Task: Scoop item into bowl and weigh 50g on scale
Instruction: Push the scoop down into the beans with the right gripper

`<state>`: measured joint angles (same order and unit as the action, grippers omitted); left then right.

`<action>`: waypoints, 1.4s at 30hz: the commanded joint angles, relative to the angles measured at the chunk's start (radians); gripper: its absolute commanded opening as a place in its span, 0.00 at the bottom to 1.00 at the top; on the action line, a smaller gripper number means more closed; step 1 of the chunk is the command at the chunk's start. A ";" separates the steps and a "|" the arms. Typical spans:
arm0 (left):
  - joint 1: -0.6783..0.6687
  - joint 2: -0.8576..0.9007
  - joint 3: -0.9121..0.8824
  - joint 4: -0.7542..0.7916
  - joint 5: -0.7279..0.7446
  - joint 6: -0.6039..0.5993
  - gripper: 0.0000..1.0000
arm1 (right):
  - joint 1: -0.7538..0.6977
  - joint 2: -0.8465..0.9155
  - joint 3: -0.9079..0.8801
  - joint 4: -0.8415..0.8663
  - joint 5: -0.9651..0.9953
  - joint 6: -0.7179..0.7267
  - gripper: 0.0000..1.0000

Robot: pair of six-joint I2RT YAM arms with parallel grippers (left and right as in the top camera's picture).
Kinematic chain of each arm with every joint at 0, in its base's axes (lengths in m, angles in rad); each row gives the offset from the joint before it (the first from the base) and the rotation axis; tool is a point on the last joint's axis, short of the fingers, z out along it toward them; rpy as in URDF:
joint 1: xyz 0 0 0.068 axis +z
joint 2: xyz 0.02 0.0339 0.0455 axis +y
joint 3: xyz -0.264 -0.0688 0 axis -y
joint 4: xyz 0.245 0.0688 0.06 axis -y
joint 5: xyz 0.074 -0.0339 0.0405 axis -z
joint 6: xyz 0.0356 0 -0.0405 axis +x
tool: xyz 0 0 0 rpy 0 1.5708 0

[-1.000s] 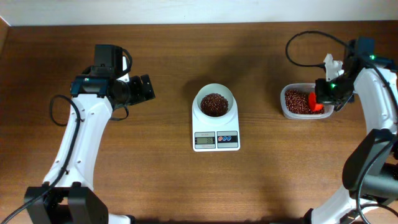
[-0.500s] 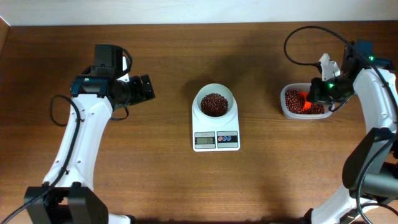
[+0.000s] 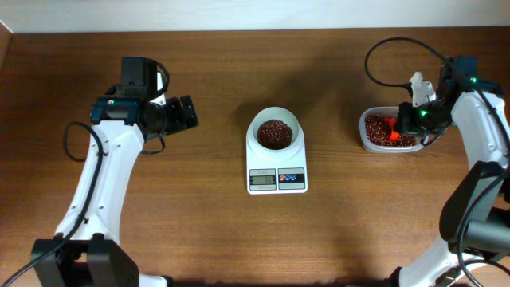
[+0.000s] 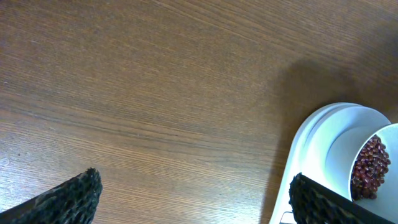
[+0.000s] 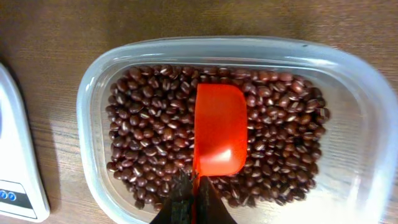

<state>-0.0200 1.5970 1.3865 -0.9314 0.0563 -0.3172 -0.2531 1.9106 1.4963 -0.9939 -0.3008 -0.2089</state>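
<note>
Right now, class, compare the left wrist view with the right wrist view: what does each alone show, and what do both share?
Only the left wrist: the white bowl of beans on the scale, and the open left fingers. Only the right wrist: the clear tub of beans, with the orange scoop lying in it, gripped by the shut right fingers. Both: part of the scale, red-brown beans, and the wooden table.

Brown wooden table (grain running sideways), pale wall behind.
</note>
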 commanded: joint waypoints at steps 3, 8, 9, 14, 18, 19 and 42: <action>-0.003 0.009 0.005 0.002 0.007 0.004 0.99 | -0.018 0.011 -0.025 0.008 -0.102 0.007 0.04; -0.003 0.009 0.005 0.002 0.007 0.004 0.99 | -0.092 0.011 -0.025 0.011 -0.230 0.007 0.04; -0.003 0.009 0.005 0.002 0.007 0.004 0.99 | -0.109 0.011 -0.025 0.011 -0.267 0.004 0.04; -0.003 0.009 0.005 0.002 0.007 0.004 0.99 | -0.201 0.011 -0.025 0.006 -0.480 -0.004 0.04; -0.003 0.009 0.005 0.002 0.007 0.004 0.99 | -0.250 0.011 -0.025 -0.005 -0.506 -0.004 0.04; -0.003 0.009 0.005 0.002 0.007 0.004 0.99 | -0.258 0.011 -0.025 -0.009 -0.513 -0.004 0.04; -0.003 0.009 0.005 0.002 0.007 0.004 0.99 | -0.260 0.011 -0.025 -0.050 -0.696 -0.002 0.04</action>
<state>-0.0200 1.5970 1.3865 -0.9314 0.0559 -0.3172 -0.5110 1.9144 1.4796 -1.0431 -0.9073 -0.2081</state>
